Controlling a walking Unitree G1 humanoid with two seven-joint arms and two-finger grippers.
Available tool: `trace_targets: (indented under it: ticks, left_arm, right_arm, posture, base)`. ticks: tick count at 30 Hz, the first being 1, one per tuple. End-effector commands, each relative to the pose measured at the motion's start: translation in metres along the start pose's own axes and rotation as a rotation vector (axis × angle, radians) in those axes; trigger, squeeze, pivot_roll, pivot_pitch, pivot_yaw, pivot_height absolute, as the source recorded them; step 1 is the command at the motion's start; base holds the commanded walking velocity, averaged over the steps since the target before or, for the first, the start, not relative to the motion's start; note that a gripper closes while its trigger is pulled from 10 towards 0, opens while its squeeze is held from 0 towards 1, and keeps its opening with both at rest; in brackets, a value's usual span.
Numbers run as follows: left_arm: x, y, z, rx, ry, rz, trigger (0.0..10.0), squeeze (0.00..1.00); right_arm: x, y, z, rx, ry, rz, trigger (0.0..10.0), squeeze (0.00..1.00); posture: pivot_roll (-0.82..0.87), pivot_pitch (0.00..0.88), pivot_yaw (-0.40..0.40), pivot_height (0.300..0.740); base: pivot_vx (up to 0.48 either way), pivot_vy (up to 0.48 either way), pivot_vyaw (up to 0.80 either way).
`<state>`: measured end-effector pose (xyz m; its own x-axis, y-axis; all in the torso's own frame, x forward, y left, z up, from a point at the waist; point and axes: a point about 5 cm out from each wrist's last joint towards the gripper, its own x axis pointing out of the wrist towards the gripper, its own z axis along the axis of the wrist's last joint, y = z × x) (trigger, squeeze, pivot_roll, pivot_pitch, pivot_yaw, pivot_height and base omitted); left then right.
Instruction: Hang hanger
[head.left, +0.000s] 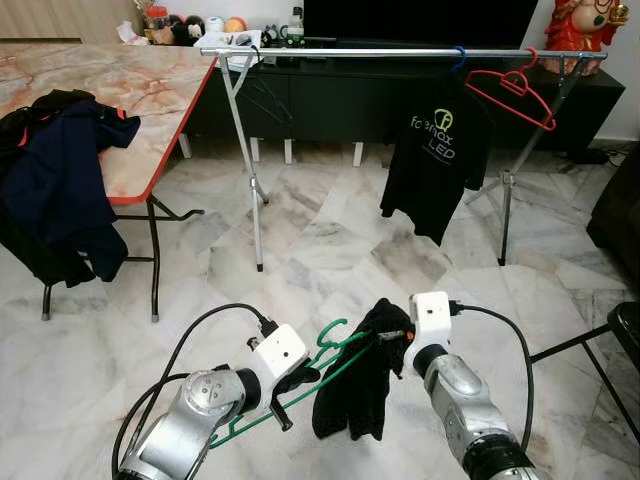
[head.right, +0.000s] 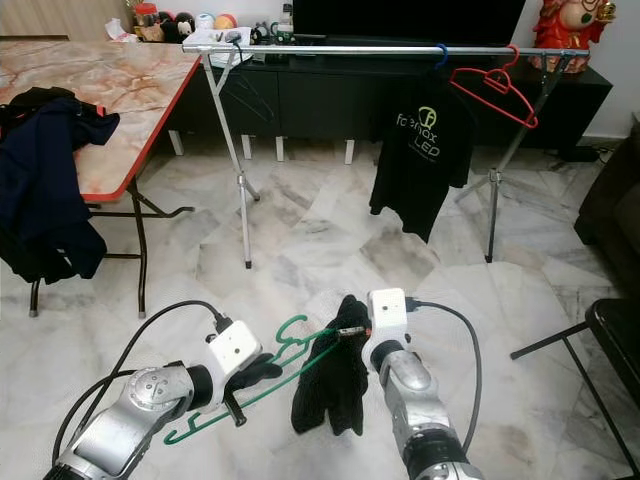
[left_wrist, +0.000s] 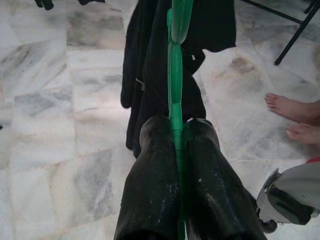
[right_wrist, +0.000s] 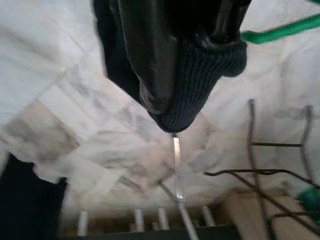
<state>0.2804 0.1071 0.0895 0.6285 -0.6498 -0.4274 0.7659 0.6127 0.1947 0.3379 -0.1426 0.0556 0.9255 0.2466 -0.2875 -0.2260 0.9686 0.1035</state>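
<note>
My left gripper is shut on the upper arm of a green hanger, low over the marble floor; the left wrist view shows the green hanger pinched between both fingers. A black garment hangs bunched from the hanger's far end. My right gripper is shut on the top of that garment, and the knit cloth wraps its fingertips. Ahead stands a clothes rack with a silver rail.
On the rail hang a black T-shirt and an empty red hanger. A marble-topped table at the left carries dark clothes. A black chair is at the right. A person's bare feet are nearby.
</note>
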Motion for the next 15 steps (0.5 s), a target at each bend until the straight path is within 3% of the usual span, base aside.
trace_targets:
  ticks: [1,9,15]
  left_arm:
    - [-0.001,0.004,-0.001,0.024,0.012,0.024,10.0,0.00]
    - [-0.005,0.007,-0.006,0.037,0.035,0.036,10.0,0.00]
    - [-0.003,0.007,-0.003,0.041,0.026,0.033,10.0,0.00]
  right_arm:
    - [-0.003,-0.011,-0.005,0.003,0.042,-0.081,10.0,0.00]
    - [-0.003,-0.018,-0.004,0.019,0.055,-0.149,10.0,0.00]
    - [0.000,-0.007,0.000,0.027,0.041,-0.096,10.0,0.00]
  posture:
    - [0.06,0.114,-0.026,0.740]
    - [0.06,0.108,-0.024,0.740]
    - [0.06,0.102,-0.020,0.740]
  base:
    - [0.000,0.000,0.00]
    - [0.000,0.000,0.00]
    - [0.000,0.000,0.00]
